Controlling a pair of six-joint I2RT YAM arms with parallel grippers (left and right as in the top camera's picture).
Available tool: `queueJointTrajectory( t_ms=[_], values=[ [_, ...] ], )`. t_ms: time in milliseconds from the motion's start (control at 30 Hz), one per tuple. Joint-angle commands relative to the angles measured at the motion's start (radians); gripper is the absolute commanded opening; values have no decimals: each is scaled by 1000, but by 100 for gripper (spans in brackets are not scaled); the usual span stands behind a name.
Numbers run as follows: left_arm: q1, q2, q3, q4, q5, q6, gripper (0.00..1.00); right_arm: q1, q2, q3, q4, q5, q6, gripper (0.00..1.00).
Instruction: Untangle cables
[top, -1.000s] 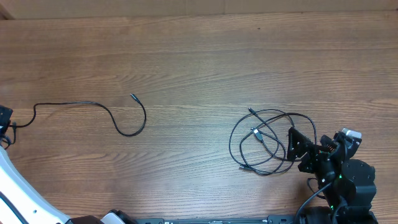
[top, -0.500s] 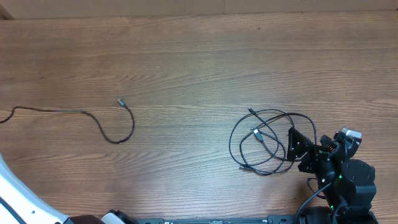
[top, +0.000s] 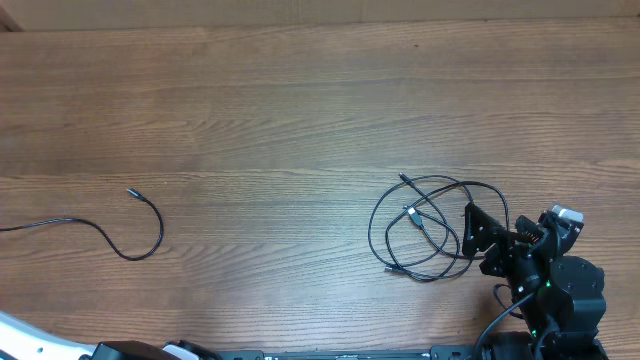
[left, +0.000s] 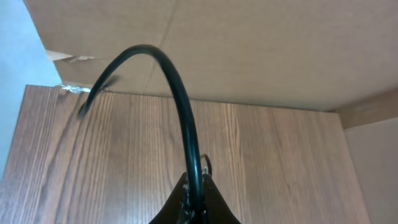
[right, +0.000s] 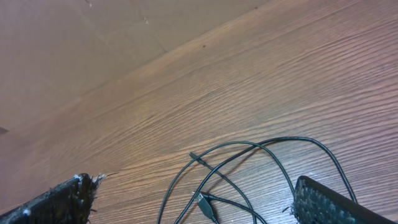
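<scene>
A tangle of cables lies on the wooden table: thin black cords looped over one another, with small plugs showing inside and at the edge of the loops. The right gripper sits at the tangle's right edge, well above the wood, jaws spread wide and holding nothing. From the right wrist, its two dark fingers frame the near part of the tangle, whose loops and one plug lie on the wood between them, apart from either finger. Far to the left of the tangle, well apart from it, a single cable lies alone. One plug end points up the table, the cord curls down in a hook, then runs flat away from the tangle and off the left edge of the overhead view. The left gripper cannot be seen from overhead. In its own wrist view its jaws are clamped tight on the single cable, which rises from between the fingertips and arcs over to a blurred end hanging in the air, with cardboard standing behind the table's edge.
</scene>
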Motion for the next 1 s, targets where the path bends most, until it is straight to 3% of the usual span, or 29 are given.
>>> queueJointTrajectory(
  t_ms=[0,300,667,967],
  values=[
    [-10,-19,13,20,114,5,4,-6,-10,12,8,-6,10,100],
    [-177,-17,13,25,344,48,4,-6,-10,12,8,-6,10,100],
    [-574,63,12,-52,330,311,4,-6,-10,12,8,-6,10,100],
    [-682,151,12,-184,200,301,4,-6,-10,12,8,-5,9,100]
  ],
)
